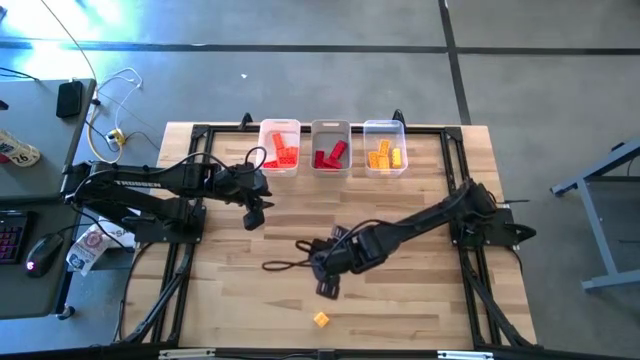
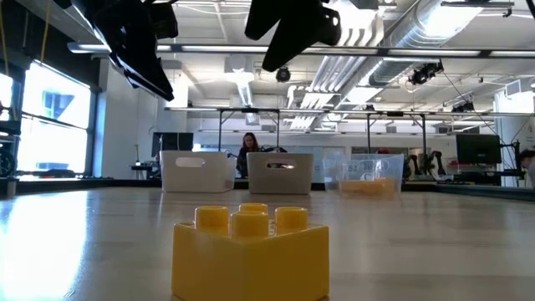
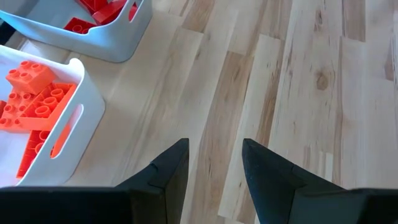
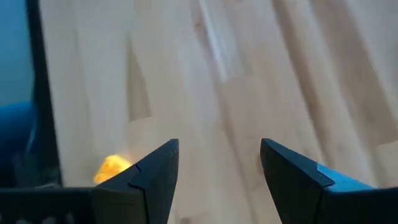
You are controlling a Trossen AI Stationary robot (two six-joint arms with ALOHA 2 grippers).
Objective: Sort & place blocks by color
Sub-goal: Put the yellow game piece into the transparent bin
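The right gripper [image 4: 219, 163] hangs above the table with its two dark fingers [image 4: 155, 168] spread wide and nothing between them. Just outside one finger, low beside its tip, lies the one loose block: a small orange-yellow studded plastic brick [image 4: 112, 167]. In the high view this brick [image 1: 321, 319] sits alone near the front edge of the pale wooden table [image 1: 420, 300], a little beyond the right gripper [image 1: 328, 287], not touching it.

The brick looks hard, light and stiff, with smooth glossy flat sides that could slip under a shallow pinch. The low view shows four round studs on top of it [image 2: 251, 251]. My judgement is that the safest hold is across two opposite flat side walls, fingers coming down past the studs, since the studded top gives no flat bearing. Being so light, it could skid or tip if one finger touches first.

Farther out, the left gripper [image 3: 214, 163] waits with its fingers [image 3: 171, 165] parted moderately and empty, beside the white plastic bin holding orange-red bricks [image 3: 37, 109]. At the table's far edge stand three small bins in a row: orange-red bricks [image 1: 280, 148], red bricks [image 1: 330, 152] and orange-yellow bricks [image 1: 384, 155], well apart from the loose brick.
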